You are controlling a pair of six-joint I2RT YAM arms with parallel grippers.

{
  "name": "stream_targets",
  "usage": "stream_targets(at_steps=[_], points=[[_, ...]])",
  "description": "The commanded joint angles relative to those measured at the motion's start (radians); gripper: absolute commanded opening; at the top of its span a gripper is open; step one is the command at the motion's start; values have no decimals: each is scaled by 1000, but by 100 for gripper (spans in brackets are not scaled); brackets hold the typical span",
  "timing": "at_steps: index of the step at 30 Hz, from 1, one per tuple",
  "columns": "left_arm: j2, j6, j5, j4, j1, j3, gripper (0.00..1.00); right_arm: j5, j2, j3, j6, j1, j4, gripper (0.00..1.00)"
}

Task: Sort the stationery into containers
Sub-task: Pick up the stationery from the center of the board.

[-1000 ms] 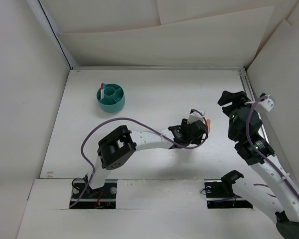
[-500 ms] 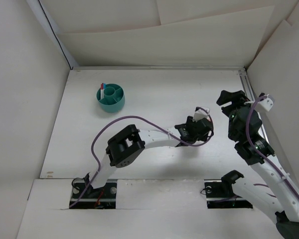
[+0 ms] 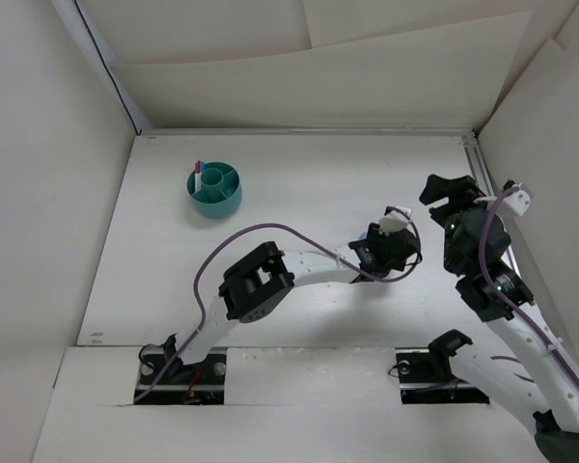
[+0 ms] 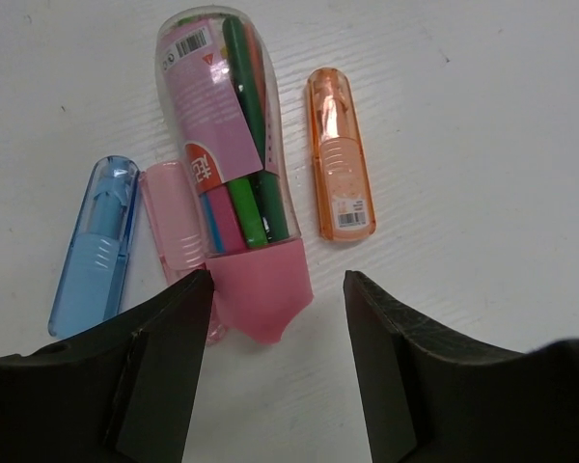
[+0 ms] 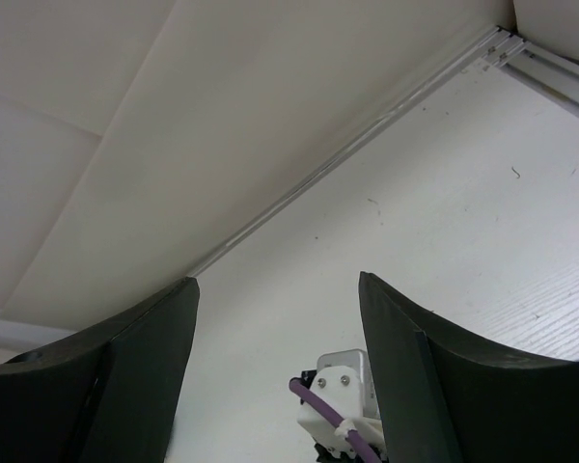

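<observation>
In the left wrist view my left gripper (image 4: 275, 285) is open, its jaws straddling the pink end of a clear case (image 4: 234, 145) full of coloured pens lying on the table. An orange marker piece (image 4: 340, 154) lies to its right. A pink piece (image 4: 174, 227) and a blue piece (image 4: 95, 246) lie to its left. In the top view the left gripper (image 3: 391, 246) covers these items. The teal cup (image 3: 214, 189) stands at the far left and holds a white pen (image 3: 200, 176). My right gripper (image 3: 446, 193) is open and empty, raised at the right.
White walls enclose the table on three sides. A metal rail (image 3: 484, 178) runs along the right edge. In the right wrist view the open right gripper (image 5: 277, 285) faces the back wall, with the left arm's wrist mount (image 5: 343, 400) below it.
My left arm has reached further right and its gripper now covers the orange piece that showed beside it one second ago. The right arm has barely moved.
</observation>
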Motion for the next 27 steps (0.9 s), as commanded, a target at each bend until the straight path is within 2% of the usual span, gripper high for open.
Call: stream_targets(at_steps=[1,13,22,25,27], points=[[6,12,-53,-32,-1,55,53,-7,-12,1,-12,-6,31,73],[63,21,-73,-43,-1,88,51,-36,-12,-8,-21,-6,41,74],[63,21,-82,-52,-1,89,40,-36,-3,-8,-30,-6,50,74],[72,21,-92,-52,-1,89,40,-36,-3,-8,-30,-6,50,74],[72,21,-92,-61,-1,89,44,-36,-3,-8,-30,-6,50,74]])
